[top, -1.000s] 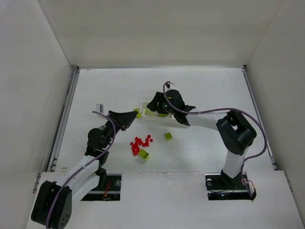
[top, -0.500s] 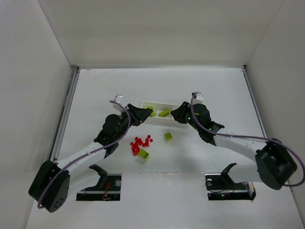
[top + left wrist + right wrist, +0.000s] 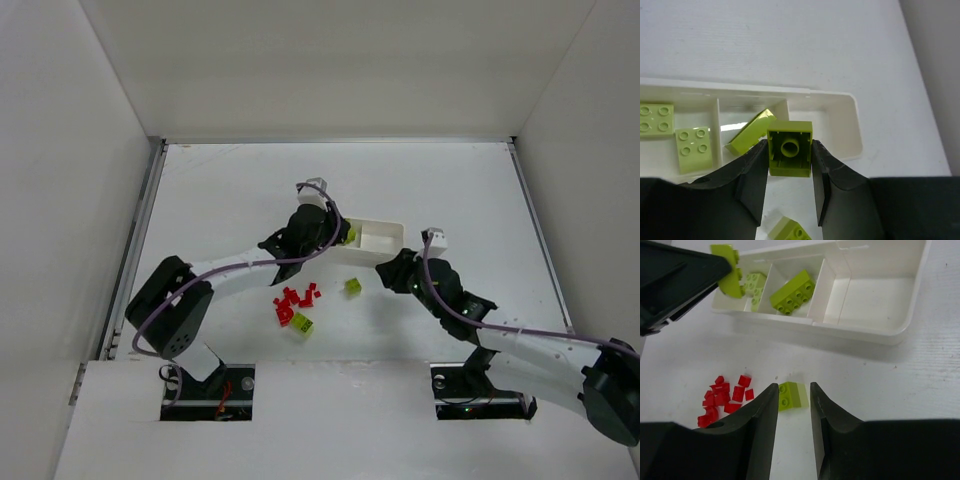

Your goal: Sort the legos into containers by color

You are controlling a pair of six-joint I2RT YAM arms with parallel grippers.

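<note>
The bench (image 3: 230,190) is plain white with a fine grain. The tray (image 3: 388,232) is glossy white, dividers included. The red legos (image 3: 295,300) in the pile are all one bright, even red. The clamped brick (image 3: 790,165) is lime green, hollow underside too, and the three bricks in the tray (image 3: 692,149) match it, studs and all. The right loose brick (image 3: 353,286) and the near loose brick (image 3: 302,323) are the same lime green. The left end effector (image 3: 789,150) and right end effector (image 3: 794,387) have matte black fingers. The arms (image 3: 230,268) are white with black joints and purple cables (image 3: 545,330).
</note>
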